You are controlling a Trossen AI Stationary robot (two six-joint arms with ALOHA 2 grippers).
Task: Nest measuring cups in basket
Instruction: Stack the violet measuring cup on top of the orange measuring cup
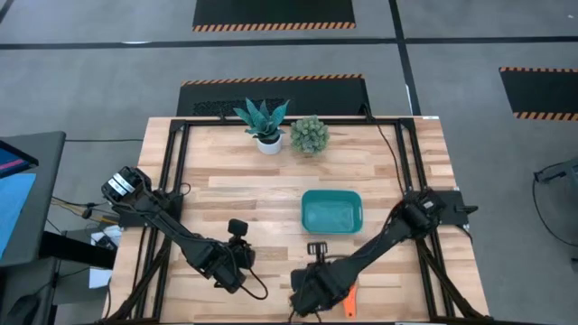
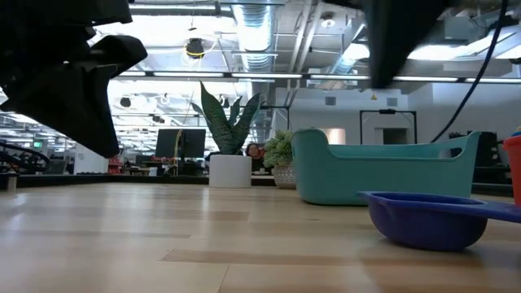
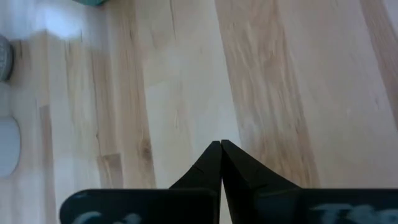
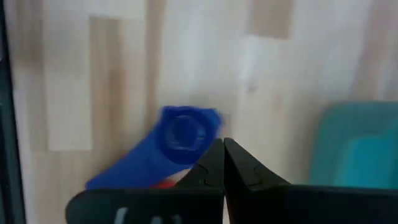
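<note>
High view: the basket (image 1: 331,211) sits empty right of the surface's (image 1: 235,194) centre, and both arms hang low at the near edge, the left gripper (image 1: 237,260) and right gripper (image 1: 307,293) each pinched shut on nothing, an orange measuring cup (image 1: 349,301) just beside the right one. Low view: a dark blue measuring cup (image 2: 427,220) lies upright before the basket (probably staged for pickup). Wrist views: the right gripper hovers over that blue cup; no readable labels.

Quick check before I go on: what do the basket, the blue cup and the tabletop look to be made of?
Basket: likely moulded plastic, teal, smooth rounded rim, slight sheen.
Blue cup: probably plastic, glossy, thin flat handle.
Tabletop: wood, light planks with visible grain, satin finish.
</note>
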